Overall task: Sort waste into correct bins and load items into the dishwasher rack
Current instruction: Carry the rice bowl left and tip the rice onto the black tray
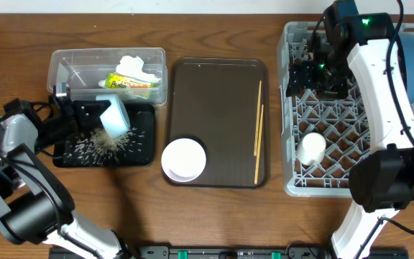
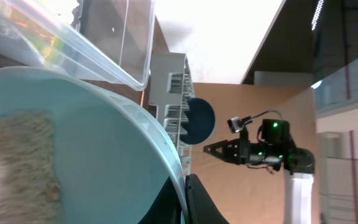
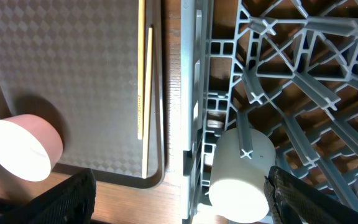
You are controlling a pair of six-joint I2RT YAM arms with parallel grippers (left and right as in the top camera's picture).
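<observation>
Robotics lab or test room, rather than a home kitchen: a white-and-black left arm (image 1: 9, 144) and right arm (image 1: 379, 79), the latter with a green status light (image 1: 367, 21), work at a wooden table (image 1: 20, 43); a grey dish rack (image 1: 343, 122) and brown tray (image 1: 214, 108) are laid out like props; beyond the table, a bare white surface (image 2: 229, 31) and a strip light (image 2: 319, 12).

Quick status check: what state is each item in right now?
Light blue bowl: tipped, held by left gripper.
White rice grains: scattered on flat black tray.
Small pale cup: standing upside down in grey plastic rack.
White bowl: upright on brown tray.
Right gripper: open, empty.
</observation>
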